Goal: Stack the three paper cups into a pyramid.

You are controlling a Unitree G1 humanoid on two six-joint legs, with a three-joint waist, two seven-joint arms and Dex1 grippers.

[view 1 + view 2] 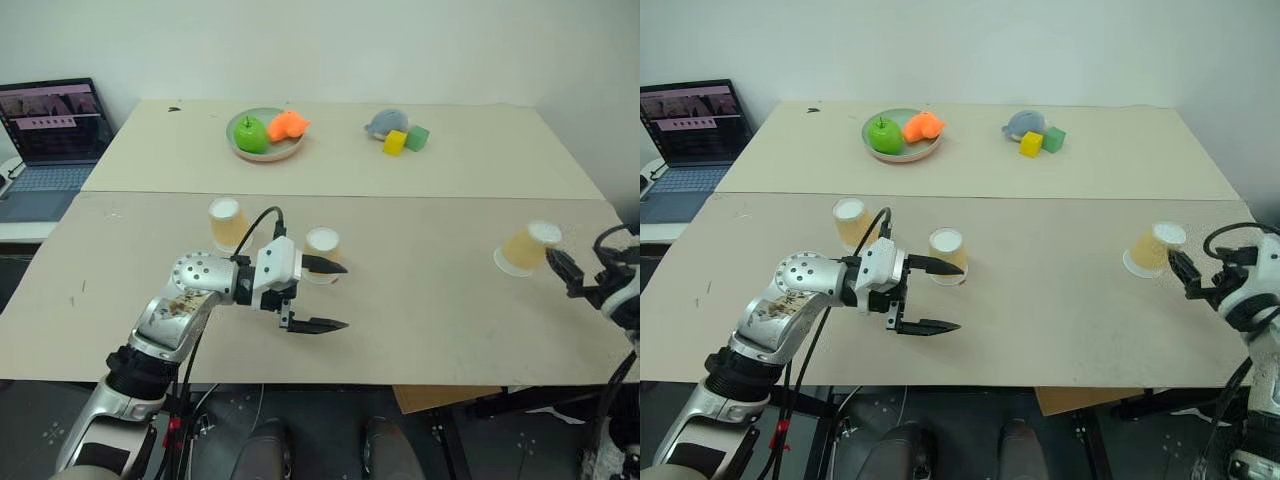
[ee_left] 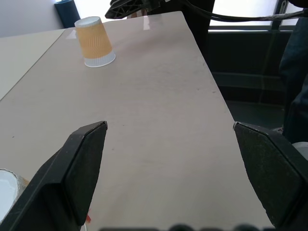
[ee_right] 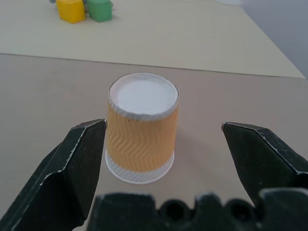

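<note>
1. Three paper cups stand upside down on the near table (image 1: 420,300), none stacked on another.
2. The middle cup (image 1: 322,254) serves as the landmark; it stands near the centre of the near table.
3. A second cup (image 1: 227,222) stands to the robot's left of the middle cup and slightly farther back, close to it but apart.
4. The third cup (image 1: 528,247) stands well apart from the middle cup, off to the robot's right near the table's right edge.
5. The left gripper (image 1: 322,295) points toward the robot's right with its fingers spread wide and holding nothing; the far finger (image 1: 325,266) lies across the front of the middle cup, and whether it touches cannot be told.
6. The right gripper (image 3: 163,154) has its fingers wide apart, empty, just short of the third cup without touching it.
7. Beyond the middle cup, on the far table (image 1: 480,170), a plate (image 1: 262,150) holds a green apple (image 1: 250,133) and an orange toy (image 1: 288,125).
8. Right of the plate lie a grey toy (image 1: 384,123), a yellow block (image 1: 395,143) and a green block (image 1: 417,138).
9. A laptop (image 1: 50,140) sits far to the left of the middle cup.
</note>
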